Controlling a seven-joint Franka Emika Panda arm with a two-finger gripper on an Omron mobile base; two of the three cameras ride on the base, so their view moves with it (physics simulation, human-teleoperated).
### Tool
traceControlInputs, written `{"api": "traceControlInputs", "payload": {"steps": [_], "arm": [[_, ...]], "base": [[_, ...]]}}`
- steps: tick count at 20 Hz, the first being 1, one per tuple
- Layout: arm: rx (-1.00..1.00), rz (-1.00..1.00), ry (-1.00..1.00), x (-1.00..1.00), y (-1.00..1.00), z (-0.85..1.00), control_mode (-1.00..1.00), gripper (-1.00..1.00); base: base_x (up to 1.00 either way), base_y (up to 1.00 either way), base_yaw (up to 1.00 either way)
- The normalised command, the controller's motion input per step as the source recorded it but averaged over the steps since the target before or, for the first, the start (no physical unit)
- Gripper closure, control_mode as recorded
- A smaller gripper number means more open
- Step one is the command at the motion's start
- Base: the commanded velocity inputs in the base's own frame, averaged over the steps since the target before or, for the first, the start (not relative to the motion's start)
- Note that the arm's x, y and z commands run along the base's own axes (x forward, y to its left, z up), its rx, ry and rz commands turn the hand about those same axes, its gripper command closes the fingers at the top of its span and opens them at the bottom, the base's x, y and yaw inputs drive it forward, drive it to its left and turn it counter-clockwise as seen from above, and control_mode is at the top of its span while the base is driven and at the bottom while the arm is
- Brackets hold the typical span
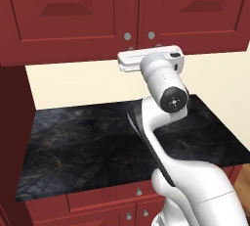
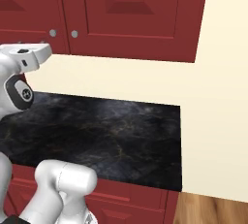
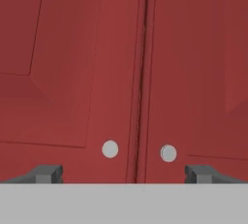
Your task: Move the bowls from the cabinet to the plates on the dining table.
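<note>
Gripper point(image 3: 124, 173) wide open, empty, facing the closed cabinet point(image 1: 73, 14) just below its two silver knobs point(image 3: 110, 149). Bowls not seen; judged to sit behind the shut doors. Risk: jaws straddle both knobs and the door seam, so closing here could catch nothing or slip off a small round knob. Below the cabinet: bare black marble counter point(image 1: 88, 142), cream wall point(image 2: 213, 97), red drawers under the counter edge
</note>
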Motion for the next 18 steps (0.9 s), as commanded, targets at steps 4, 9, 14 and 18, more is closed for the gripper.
{"api": "traceControlInputs", "payload": {"steps": [4, 9, 14, 18], "arm": [[0.00, 0.00, 0.00, 0.31, 0.09, 0.00, -1.00, -1.00], [0.00, 0.00, 0.00, 0.29, 0.03, -0.08, -1.00, -1.00], [0.00, 0.00, 0.00, 0.26, 0.03, -0.07, -1.00, -1.00], [0.00, 0.00, 0.00, 0.23, 0.11, 0.00, -1.00, -1.00]], "base": [[0.00, 0.00, 0.00], [0.00, 0.00, 0.00], [0.00, 0.00, 0.00], [0.00, 0.00, 0.00]]}}
